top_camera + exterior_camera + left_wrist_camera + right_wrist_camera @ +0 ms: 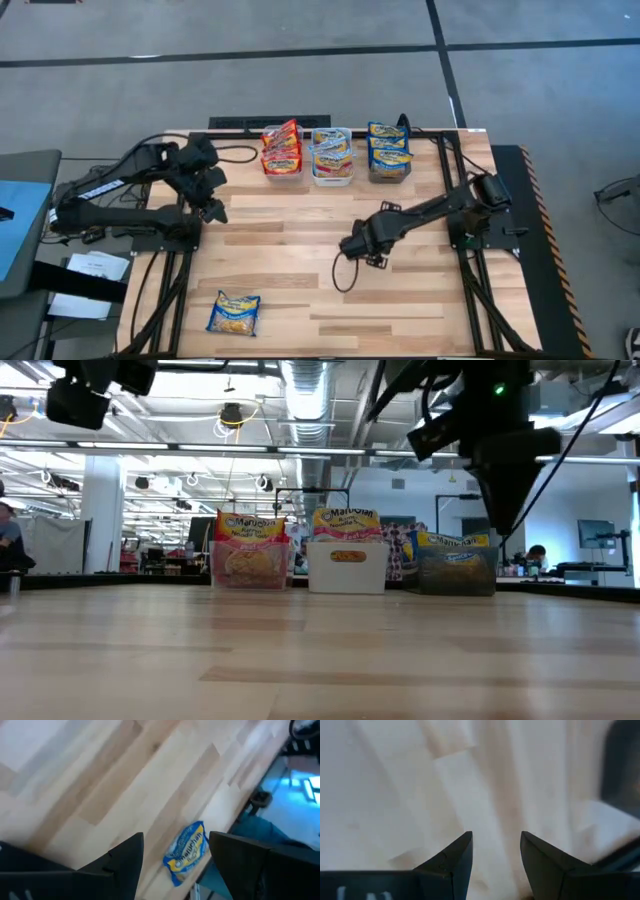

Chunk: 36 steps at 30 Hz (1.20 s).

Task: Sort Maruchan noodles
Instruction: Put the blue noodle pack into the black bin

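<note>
A lone blue-and-yellow glossy plastic noodle packet [234,313] lies flat near the wooden table's [300,290] front left corner, well apart from the left gripper [212,208], which hangs open and empty. The right gripper [352,246], mid-table, is likewise parted, holding nothing.

Wooden table [400,310]; three bins along far edge: clear [283,168], white [331,172], dark [389,170]; person [537,556] in background.
</note>
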Tool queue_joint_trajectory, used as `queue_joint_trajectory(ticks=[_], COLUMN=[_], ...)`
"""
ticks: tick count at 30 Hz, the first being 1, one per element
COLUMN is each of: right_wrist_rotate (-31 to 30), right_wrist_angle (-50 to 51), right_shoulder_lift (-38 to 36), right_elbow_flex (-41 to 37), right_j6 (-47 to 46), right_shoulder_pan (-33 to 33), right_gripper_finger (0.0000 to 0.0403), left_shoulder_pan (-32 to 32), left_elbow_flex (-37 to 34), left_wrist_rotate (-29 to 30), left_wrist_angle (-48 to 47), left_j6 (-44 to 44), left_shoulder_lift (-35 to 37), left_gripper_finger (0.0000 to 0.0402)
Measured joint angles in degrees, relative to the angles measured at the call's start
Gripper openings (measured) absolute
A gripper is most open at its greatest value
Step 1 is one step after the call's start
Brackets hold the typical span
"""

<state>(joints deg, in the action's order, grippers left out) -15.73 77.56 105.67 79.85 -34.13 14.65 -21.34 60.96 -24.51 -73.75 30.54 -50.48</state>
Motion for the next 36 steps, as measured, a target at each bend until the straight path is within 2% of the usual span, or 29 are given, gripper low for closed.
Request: queue_joint_trajectory(ticks=[4,9,14,18,27,32,36], right_wrist_rotate=[2.7,5.7,6.9,7.0,7.6,12.2,13.0], right_wrist_angle=[-4.4,-12.7,-21.2,-25.6,-29.0,-30.7,-34.1], right_shoulder_lift=[0.0,0.0,0.0,0.0,0.0,0.0,0.0], right_elbow_flex=[0.0,0.0,0.0,0.0,0.0,0.0,0.0], right_j6=[-2.7,-5.4,-9.1,-11.2,-15.1,-15.3,-15.6], right_shoulder_pan=[3.7,7.9,11.3,13.4,14.7,14.5,14.6], right_gripper_finger=[0.0187,0.0187,0.0187,0.0187,0.0187,0.0187,0.0187], left_shoulder_pan=[2.7,8.8,16.8,24.5,39.9,45.8,49.6], left_elbow_flex=[-2.0,-2.4,-2.4,-2.4,-2.4,-2.4,-2.4], left_wrist_rotate=[-1.8,1.7,1.9,4.4,9.3,13.0,16.6], left_wrist_angle=[0.0,4.5,12.5,13.5,16.8,17.9,18.1], left_j6=[-1.9,-2.4,-1.5,1.6,9.9,13.3,15.2], left_shoulder_lift=[1.5,1.1,0.0,-1.3,-5.0,-7.4,-10.3], left_gripper_finger=[0.0213,0.0213,0.0212,0.0212,0.0212,0.0212,0.0212])
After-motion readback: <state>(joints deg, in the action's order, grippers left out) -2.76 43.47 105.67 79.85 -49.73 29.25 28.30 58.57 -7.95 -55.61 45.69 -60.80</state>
